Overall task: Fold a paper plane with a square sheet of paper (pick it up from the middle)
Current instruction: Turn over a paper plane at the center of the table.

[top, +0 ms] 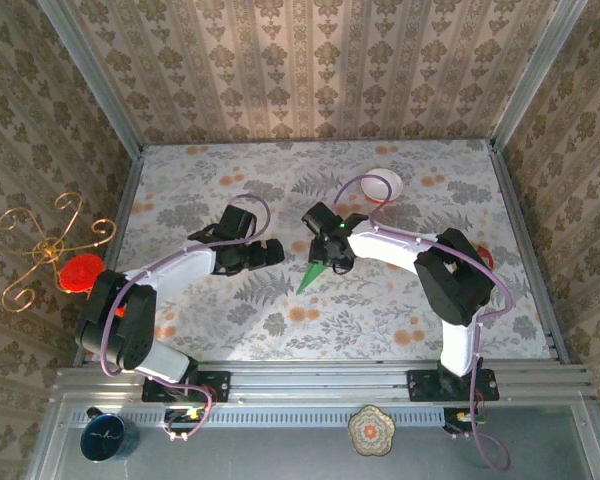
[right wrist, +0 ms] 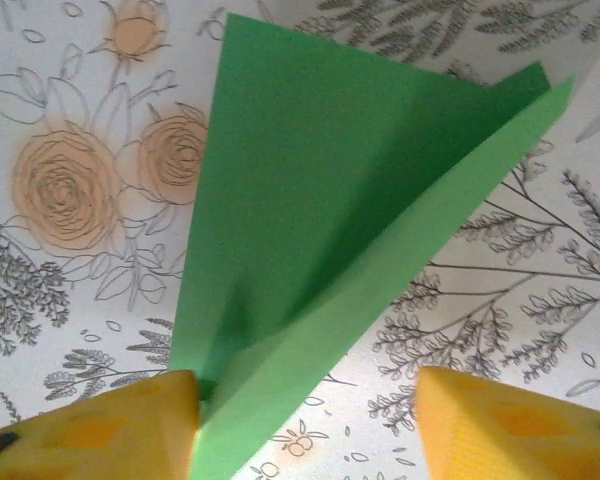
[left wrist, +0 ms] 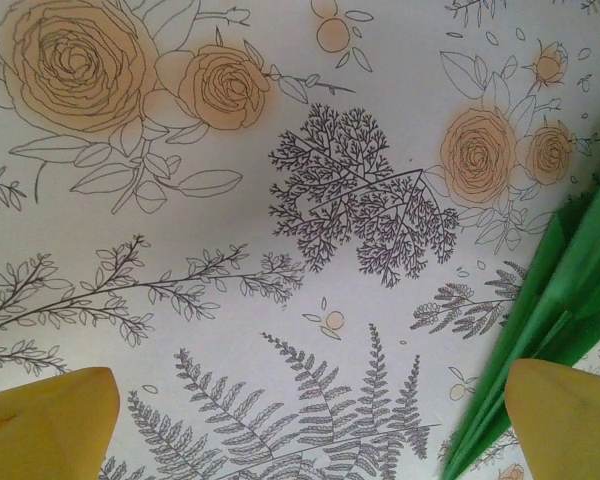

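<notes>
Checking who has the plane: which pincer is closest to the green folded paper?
The right pincer: the bright-green folded paper dart lies between its yellow fingers, while the left pincer stands off beside it.

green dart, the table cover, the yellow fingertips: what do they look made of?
Paper plane: thin matte paper, going by the sharp creases and flat, glare-free green.
Table cover: smooth, low-sheen sheet with a printed floral pattern; paper, vinyl or cloth, can't tell.
Yellow fingertips: probably soft matte rubber or foam, judging by the dull, rounded surface; unsure.
</notes>
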